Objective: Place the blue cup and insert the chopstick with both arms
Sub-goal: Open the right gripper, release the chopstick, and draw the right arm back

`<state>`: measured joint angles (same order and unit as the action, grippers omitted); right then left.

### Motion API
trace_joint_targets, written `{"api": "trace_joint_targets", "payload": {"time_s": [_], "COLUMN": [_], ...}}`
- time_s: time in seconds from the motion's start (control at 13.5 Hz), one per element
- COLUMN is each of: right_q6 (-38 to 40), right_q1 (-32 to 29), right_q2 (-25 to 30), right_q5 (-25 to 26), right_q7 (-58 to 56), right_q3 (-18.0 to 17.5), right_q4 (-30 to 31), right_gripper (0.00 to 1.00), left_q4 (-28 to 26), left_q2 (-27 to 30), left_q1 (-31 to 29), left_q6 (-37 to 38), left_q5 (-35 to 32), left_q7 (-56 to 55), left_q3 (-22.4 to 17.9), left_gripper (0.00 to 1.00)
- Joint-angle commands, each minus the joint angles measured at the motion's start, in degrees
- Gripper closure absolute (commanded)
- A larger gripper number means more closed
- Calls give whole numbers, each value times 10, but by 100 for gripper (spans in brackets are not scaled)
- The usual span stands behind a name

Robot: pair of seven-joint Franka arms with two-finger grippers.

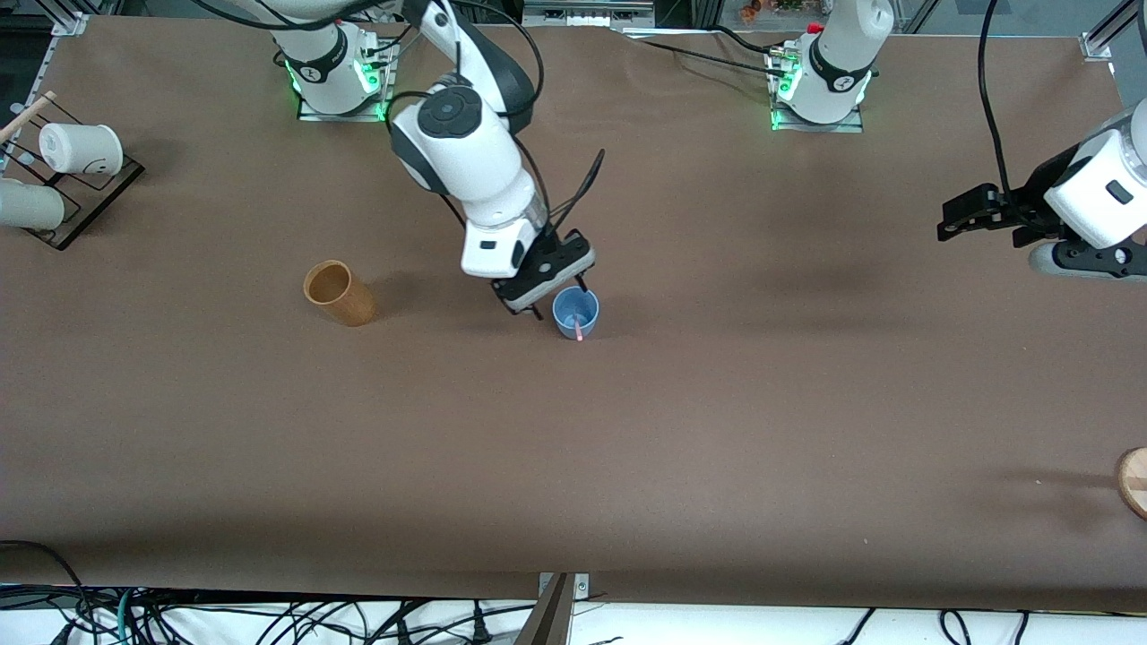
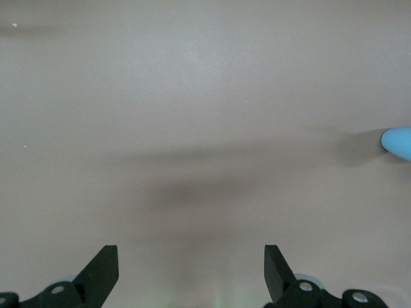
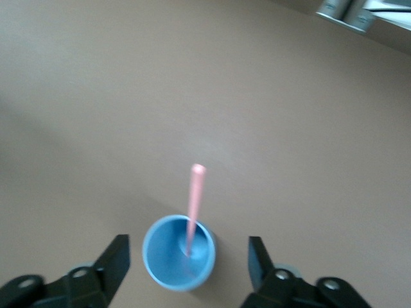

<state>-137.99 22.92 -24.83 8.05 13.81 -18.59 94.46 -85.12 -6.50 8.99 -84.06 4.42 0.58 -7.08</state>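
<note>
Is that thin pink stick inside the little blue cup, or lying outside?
Inside: the thin pink stick stands in the upright light-blue cup, leaning on its rim.

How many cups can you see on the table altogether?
4. The blue cup stands mid-table with the chopstick in it. The orange-brown cup stands toward the right arm's end. Two white cups lie on a rack at that end's edge. Others may sit out of view.

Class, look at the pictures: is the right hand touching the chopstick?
Apart. The right wrist view shows the right hand open, its fingers either side of the blue cup, with the chopstick standing free inside.
</note>
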Motion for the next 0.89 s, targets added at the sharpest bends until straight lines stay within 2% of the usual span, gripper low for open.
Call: {"api": "trace_joint_targets", "payload": {"time_s": [0.0,0.37,0.44,0.59,0.81], "right_q6": [130,249,269,321,349], "right_q1": [-56,-166,-188,-194,-196], "right_q2": [92,209,227,246,266], "right_q5": [-13,-24,-36,-104,-119], "right_q7": [4,2,-6,-67,-168], "right_q3": [-7,-4,6,66,146], "right_q4": [9,67,75,75,75], "right_gripper": [0,0,0,0,0], "left_q4": [-12,-1,3,5,4], "left_q2": [10,1,0,0,-6], "left_q1": [6,6,5,6,5], "left_q6": [-6,-7,-7,-7,-7], "left_q5": [-15,-12,-13,-10,-10], "left_q7": [-5,-5,-5,-12,-13], "left_q3": [1,0,0,0,0], "left_gripper": [0,0,0,0,0]}}
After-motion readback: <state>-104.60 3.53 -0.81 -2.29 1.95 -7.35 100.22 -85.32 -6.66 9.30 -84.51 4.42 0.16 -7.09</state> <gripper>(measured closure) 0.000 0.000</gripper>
